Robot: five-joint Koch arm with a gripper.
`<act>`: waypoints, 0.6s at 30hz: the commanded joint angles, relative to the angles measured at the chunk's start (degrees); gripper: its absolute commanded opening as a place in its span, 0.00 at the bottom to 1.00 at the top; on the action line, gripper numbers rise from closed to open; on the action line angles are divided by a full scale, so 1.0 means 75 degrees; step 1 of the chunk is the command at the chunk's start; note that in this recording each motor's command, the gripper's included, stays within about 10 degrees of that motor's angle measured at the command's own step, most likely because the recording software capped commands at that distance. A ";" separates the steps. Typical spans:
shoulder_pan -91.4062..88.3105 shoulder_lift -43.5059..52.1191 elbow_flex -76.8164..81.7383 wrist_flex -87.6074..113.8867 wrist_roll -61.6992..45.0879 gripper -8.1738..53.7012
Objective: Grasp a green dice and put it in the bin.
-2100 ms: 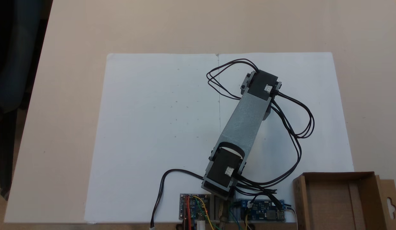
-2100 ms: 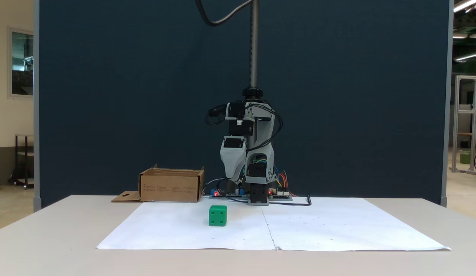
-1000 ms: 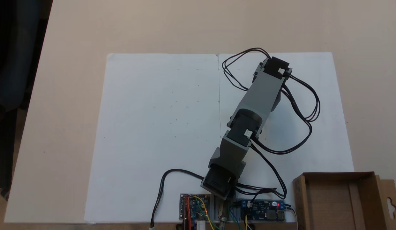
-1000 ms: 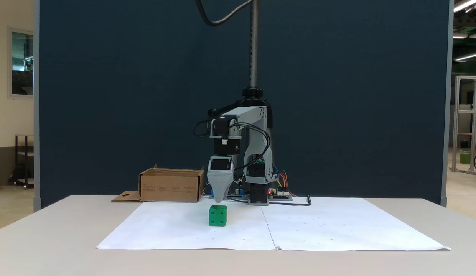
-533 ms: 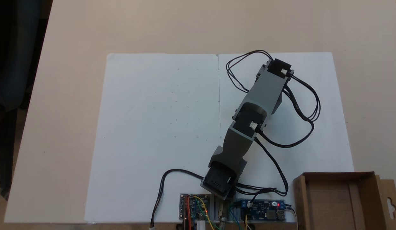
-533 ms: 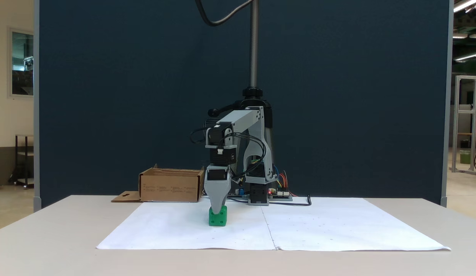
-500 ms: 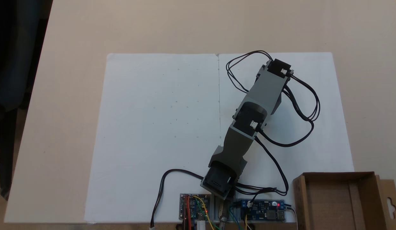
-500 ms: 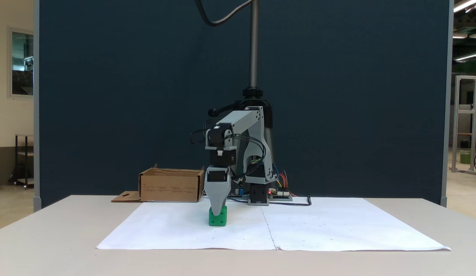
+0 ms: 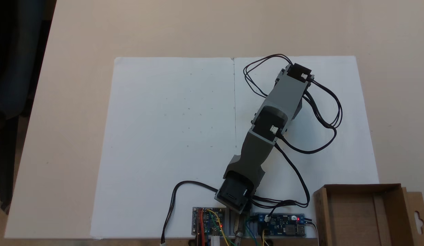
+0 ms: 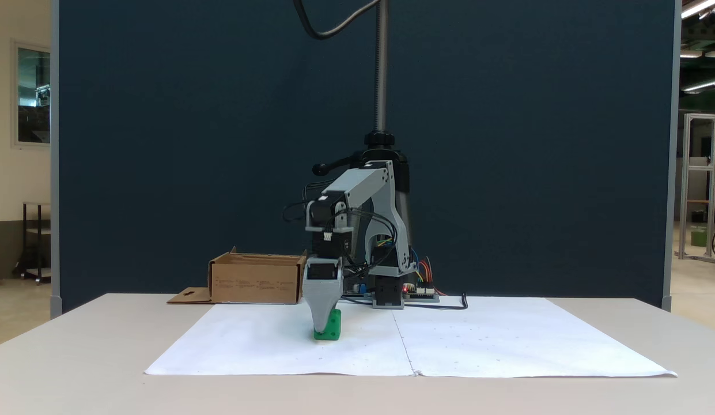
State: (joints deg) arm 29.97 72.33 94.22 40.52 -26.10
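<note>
Step in hand: grasp. The gripper [image 10: 322,328] stands over the green dice [image 10: 333,326]; jaw state cannot be told. Next: close, lift, carry right to the bin [image 10: 257,280].

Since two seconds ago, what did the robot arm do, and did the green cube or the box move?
The arm unfolded forward and brought its gripper down from high above until the grey jaw covers much of the green dice. Whether it has taken hold cannot be told. The dice sits in the same spot on the white paper, and the cardboard box hasn't moved.
</note>
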 commanded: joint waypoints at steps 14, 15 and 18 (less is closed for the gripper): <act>0.0047 -0.0152 -0.0293 -0.0328 -0.0691 0.83; 0.0035 -0.0164 -0.0293 -0.0328 -0.0691 0.83; 0.0035 -0.0188 -0.0293 -0.0328 -0.0680 0.81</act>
State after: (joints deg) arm 29.97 69.87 94.22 40.08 -26.10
